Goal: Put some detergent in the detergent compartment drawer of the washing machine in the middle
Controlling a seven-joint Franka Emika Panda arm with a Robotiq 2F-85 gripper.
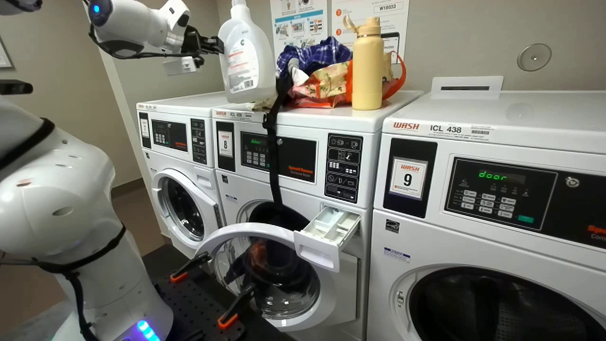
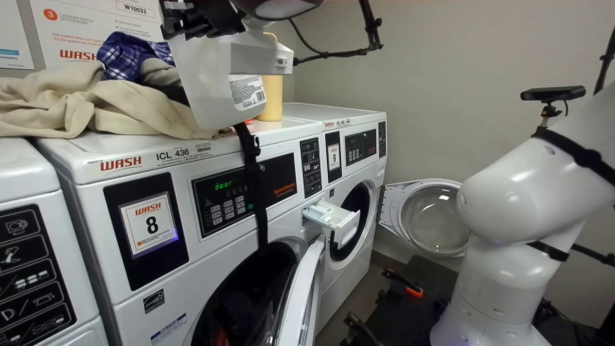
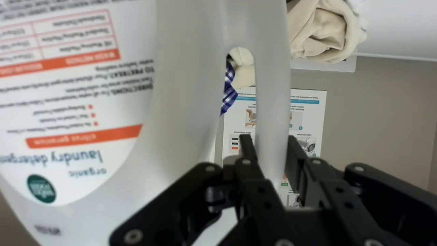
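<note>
- One gripper (image 3: 269,145), narrow, pinching one detergent jug (image 1: 246,66) by its handle (image 3: 273,92).
- Jug aloft, near the top of one middle washing machine (image 1: 303,196); two washers (image 1: 454,241) flank it.
- One drawer (image 1: 317,251), pulled out.
- One yellow bottle (image 1: 368,71) on top.

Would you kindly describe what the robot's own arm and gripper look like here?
The arm is glossy white with rounded segments, black straps, black cables and glowing blue lights. The gripper is black and angular, with slim fingers and silvery screw heads.
</note>
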